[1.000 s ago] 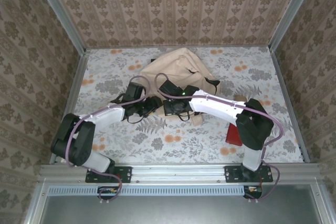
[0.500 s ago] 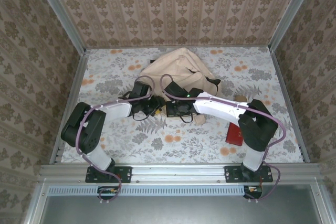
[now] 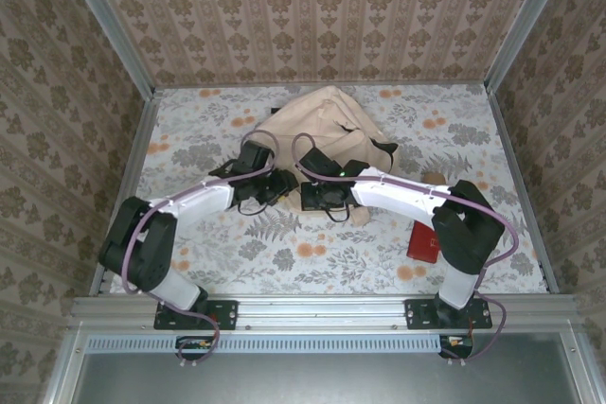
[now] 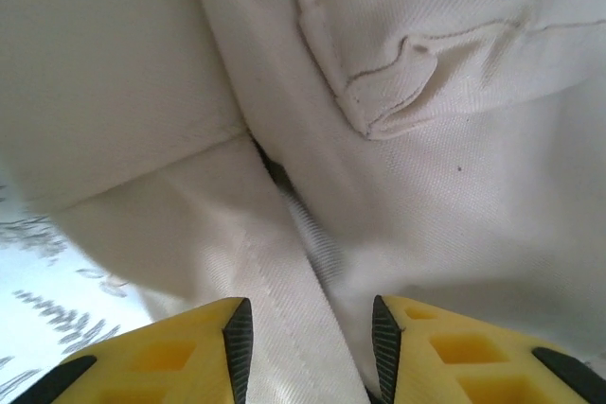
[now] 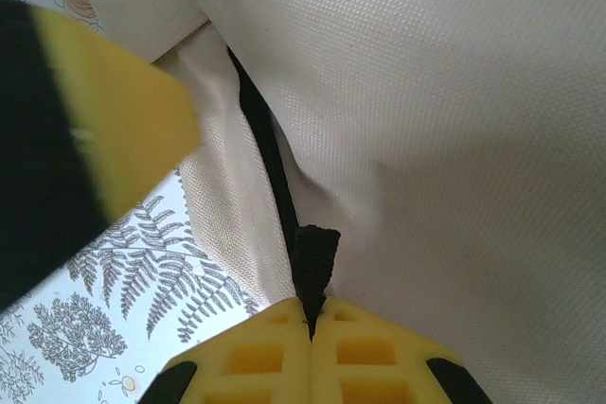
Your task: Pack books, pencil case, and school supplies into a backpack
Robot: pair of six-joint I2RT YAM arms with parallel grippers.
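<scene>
step in hand: opening the large soft cream-beige fabric backpack (image 3: 327, 120), which lies mid-table toward the far wall.
right gripper (image 5: 311, 314): fingers pressed together on a black webbing tab (image 5: 314, 251) at the bag's near edge. left gripper (image 4: 308, 333): fingers apart astride a cream fabric fold (image 4: 284, 272), bite cannot be told. next, likely: secure the fold, then draw the two apart.

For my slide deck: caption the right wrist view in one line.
Right tool shut on a black tab at the cream backpack seam, above the fern-print table.
</scene>
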